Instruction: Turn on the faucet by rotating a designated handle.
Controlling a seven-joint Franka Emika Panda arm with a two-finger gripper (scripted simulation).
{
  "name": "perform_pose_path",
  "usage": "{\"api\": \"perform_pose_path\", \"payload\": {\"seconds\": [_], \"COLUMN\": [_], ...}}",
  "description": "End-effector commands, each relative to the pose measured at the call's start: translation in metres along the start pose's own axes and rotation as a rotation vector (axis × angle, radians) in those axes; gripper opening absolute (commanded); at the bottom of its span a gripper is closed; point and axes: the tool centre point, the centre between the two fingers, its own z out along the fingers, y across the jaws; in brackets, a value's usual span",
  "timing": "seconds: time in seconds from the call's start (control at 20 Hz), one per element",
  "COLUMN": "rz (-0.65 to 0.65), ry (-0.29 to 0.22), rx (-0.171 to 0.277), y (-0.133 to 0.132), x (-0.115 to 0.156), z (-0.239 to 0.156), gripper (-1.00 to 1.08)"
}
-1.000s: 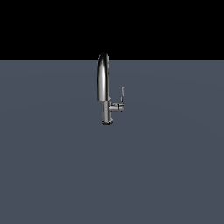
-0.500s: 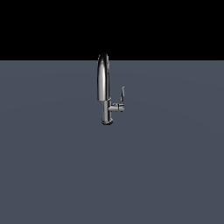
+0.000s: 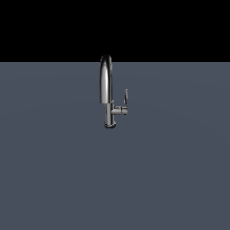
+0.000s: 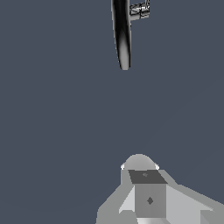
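Observation:
The faucet [image 3: 106, 85] stands on the grey surface in the middle of the exterior view, its tall arched spout facing the camera. Its thin flat handle [image 3: 126, 97] points upward from a short stub on the exterior view's right of the base. In the wrist view the spout of the faucet [image 4: 122, 37] and part of the handle [image 4: 141, 9] show far from my gripper [image 4: 140, 164]. The gripper's fingers appear pressed together as one block, with nothing between them. The gripper does not show in the exterior view.
A flat grey floor [image 3: 170, 179] spreads all around the faucet, with a black background behind it. No other object shows.

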Motion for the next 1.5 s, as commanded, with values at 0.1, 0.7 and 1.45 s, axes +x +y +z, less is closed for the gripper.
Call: {"api": "perform_pose_path", "payload": {"seconds": [0.1, 0.7, 1.45], "rz": [0.06, 0.228, 0.45], "ry": [-0.054, -0.208, -0.414], "rx": [0.063, 0.244, 0.491], "y": [-0.004, -0.007, 0.005], "x": [0.027, 0.102, 0.199], "z": [-0.001, 0.004, 0.028], "gripper": [-1.0, -1.0, -1.0]}}
